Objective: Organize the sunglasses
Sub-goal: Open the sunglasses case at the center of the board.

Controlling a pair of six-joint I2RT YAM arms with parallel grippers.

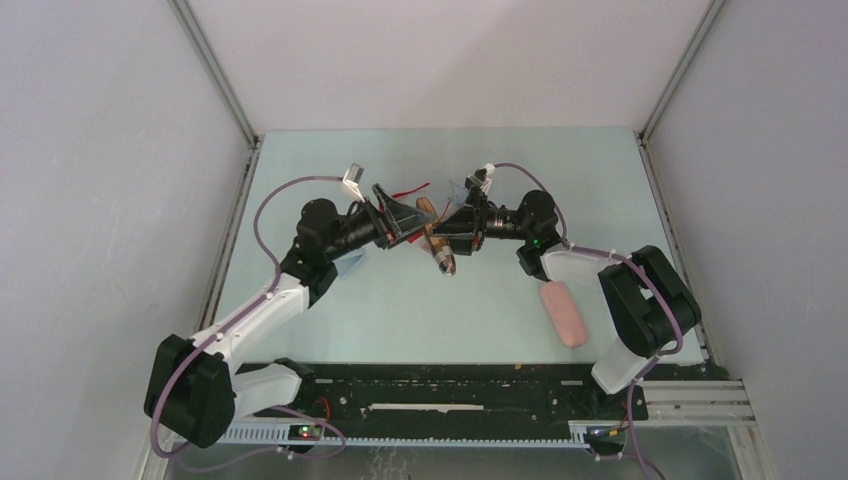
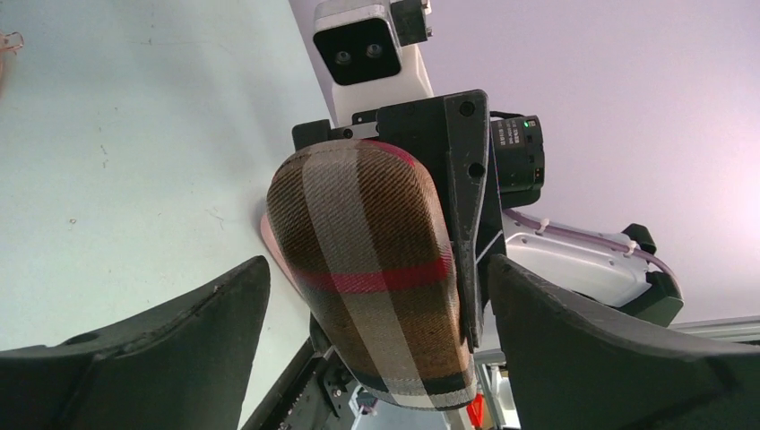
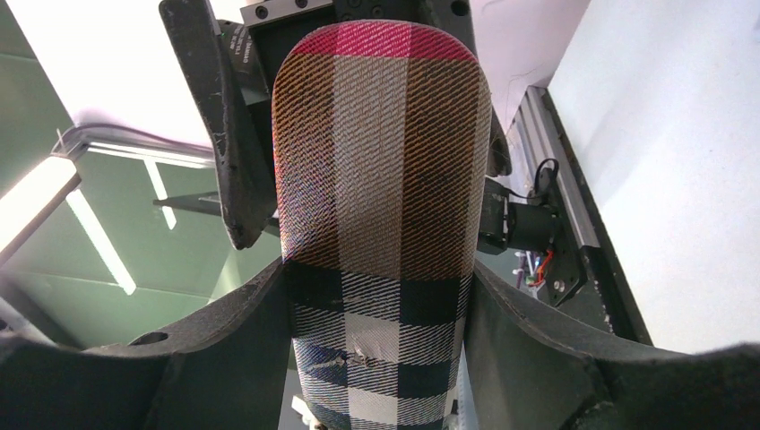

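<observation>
Only thin red temple pieces of the red sunglasses point(image 1: 410, 189) show, just beyond the two grippers at mid-table. A plaid case point(image 1: 441, 255) is held up between both arms. My right gripper point(image 1: 452, 228) is shut on it; in the right wrist view both fingers press the sides of the plaid case point(image 3: 381, 134) at the right gripper point(image 3: 378, 278). My left gripper point(image 1: 405, 222) faces it from the left and stands open. In the left wrist view the plaid case point(image 2: 367, 233) sits between the fingers of the left gripper point(image 2: 376, 269) with a gap on each side.
A pink oblong case point(image 1: 563, 313) lies on the table near the right arm's base. One pale blue cloth point(image 1: 350, 265) lies under the left arm, another point(image 1: 458, 188) behind the right gripper. Grey walls enclose the table point(image 1: 330, 320) on three sides.
</observation>
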